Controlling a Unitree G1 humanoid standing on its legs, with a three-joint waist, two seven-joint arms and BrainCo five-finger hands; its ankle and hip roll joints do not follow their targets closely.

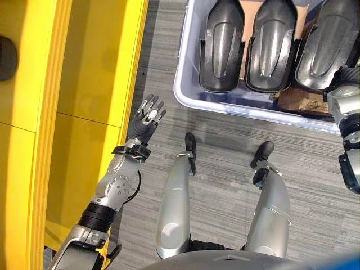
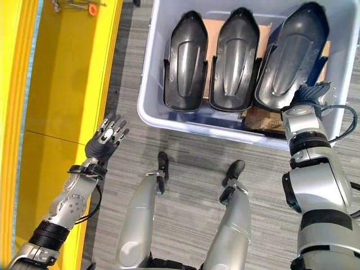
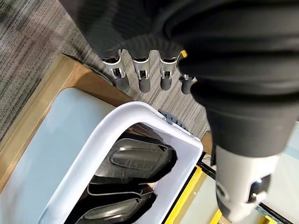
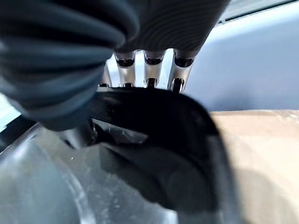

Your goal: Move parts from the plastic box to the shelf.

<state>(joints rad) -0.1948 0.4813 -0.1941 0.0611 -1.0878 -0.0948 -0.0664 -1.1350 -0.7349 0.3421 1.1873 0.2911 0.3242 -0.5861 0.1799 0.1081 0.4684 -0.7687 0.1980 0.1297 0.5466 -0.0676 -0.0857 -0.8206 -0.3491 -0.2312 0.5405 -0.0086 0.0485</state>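
Parts (image 2: pixel 233 53) crowd the plastic box (image 2: pixel 147 107) beside the yellow shelf (image 2: pixel 67 79).

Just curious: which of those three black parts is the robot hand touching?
The rightmost black part in the plastic box; the right robot hand reaches its near end.

We count three black parts standing side by side at the upper right of the frame: the left part (image 2: pixel 185 62), the middle part (image 2: pixel 233 59) and the right part (image 2: pixel 292 56). We see one plastic box (image 2: pixel 147 107), one sheet of cardboard (image 2: pixel 211 25) and one yellow shelf (image 2: pixel 62 84) at the left.
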